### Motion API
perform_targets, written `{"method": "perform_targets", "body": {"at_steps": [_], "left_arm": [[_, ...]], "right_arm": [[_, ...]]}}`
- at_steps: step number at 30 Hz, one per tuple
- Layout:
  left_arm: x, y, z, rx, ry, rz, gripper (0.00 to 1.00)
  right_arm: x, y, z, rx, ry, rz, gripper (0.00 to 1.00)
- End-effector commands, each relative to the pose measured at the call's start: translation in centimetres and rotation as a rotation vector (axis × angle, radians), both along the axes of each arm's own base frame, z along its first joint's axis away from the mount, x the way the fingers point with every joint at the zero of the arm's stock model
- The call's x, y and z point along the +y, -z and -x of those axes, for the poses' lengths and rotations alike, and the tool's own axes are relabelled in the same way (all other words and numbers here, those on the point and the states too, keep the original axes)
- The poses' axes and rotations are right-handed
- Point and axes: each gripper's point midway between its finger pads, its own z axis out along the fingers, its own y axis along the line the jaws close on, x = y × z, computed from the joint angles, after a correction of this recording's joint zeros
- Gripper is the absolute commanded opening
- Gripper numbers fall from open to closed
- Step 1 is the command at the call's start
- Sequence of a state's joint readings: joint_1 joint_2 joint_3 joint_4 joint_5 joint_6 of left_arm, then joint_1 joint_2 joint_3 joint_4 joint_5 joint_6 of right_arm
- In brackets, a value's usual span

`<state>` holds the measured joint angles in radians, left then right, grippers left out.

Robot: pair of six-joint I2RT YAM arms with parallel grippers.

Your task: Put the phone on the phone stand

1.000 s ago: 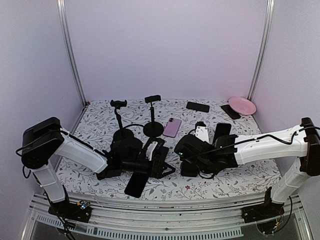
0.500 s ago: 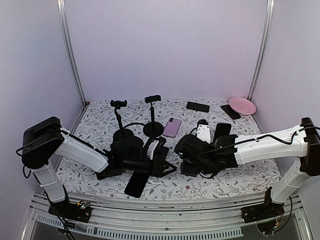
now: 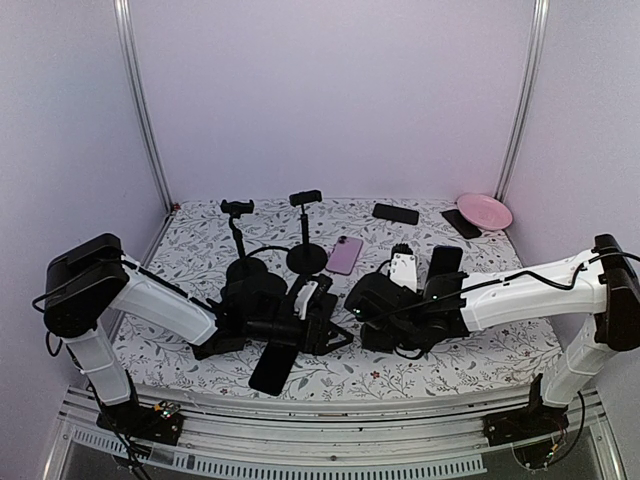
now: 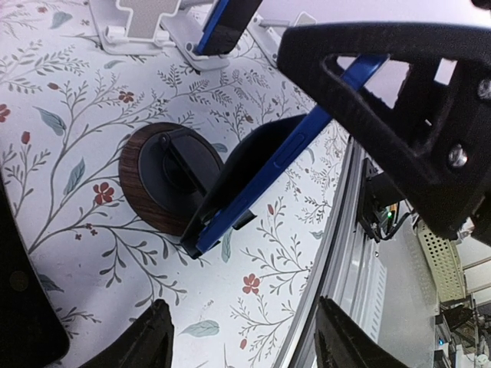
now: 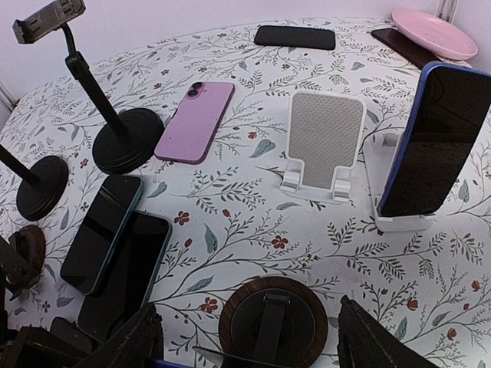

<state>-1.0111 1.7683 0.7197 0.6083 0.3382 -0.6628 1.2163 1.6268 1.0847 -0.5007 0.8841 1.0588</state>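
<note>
Hidden behind right fingers (image 4: 360, 38): blue phone (image 4: 257, 180) upper end.

No writing, brand, number or sign can be read in any view. The blue-edged phone (image 4: 253, 169) leaning on the round wooden stand (image 4: 138, 192) shows a dark face, and the pink phone (image 5: 194, 121) a plain back.

Blue phone (image 4: 257, 172) against stand (image 4: 149, 192) (tilted)

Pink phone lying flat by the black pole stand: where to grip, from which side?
Pinch the pink phone across its two long edges, straight down from above, nearer the camera end. It lies flat, back up, so only the thin edges offer purchase. The pole stand crowds the other end with its round base, probably leaving a finger little room there.
</note>
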Motion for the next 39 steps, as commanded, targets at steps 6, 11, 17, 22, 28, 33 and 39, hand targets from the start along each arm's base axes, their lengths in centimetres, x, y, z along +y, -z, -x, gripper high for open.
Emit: {"method": "perform_targets", "body": {"at_steps": [6, 11, 17, 22, 28, 33, 39], "left_arm": [[-0.8, -0.1, 0.8, -0.005, 0.036, 0.012, 0.62], [-1.0, -0.1, 0.9, -0.006, 0.042, 0.014, 0.62], [-1.0, -0.3, 1.0, -0.008, 0.044, 0.017, 0.62], [-0.8, -0.6, 0.9, -0.013, 0.034, 0.018, 0.62], [0.0, -1.2, 0.9, -0.027, 0.017, 0.004, 0.63], [0.7, -1.6, 1.0, -0.038, 0.006, -0.003, 0.63], [2.0, -2.6, 0.7, -0.056, -0.034, -0.013, 0.64]], "right_arm": [[-1.0, 0.2, -0.1, -0.005, 0.111, -0.021, 0.88], [-1.0, 0.2, 0.0, 0.013, 0.135, -0.017, 0.99], [-0.9, -0.9, 0.2, 0.019, 0.118, -0.050, 0.99], [-1.2, -2.1, 0.5, 0.017, 0.092, -0.077, 0.99], [-1.6, -3.8, 1.0, 0.010, 0.019, -0.108, 0.99], [-2.4, -4.6, 1.5, 0.009, -0.022, -0.130, 0.99], [-1.9, -6.1, 2.5, 0.017, -0.177, -0.209, 0.99]]}}
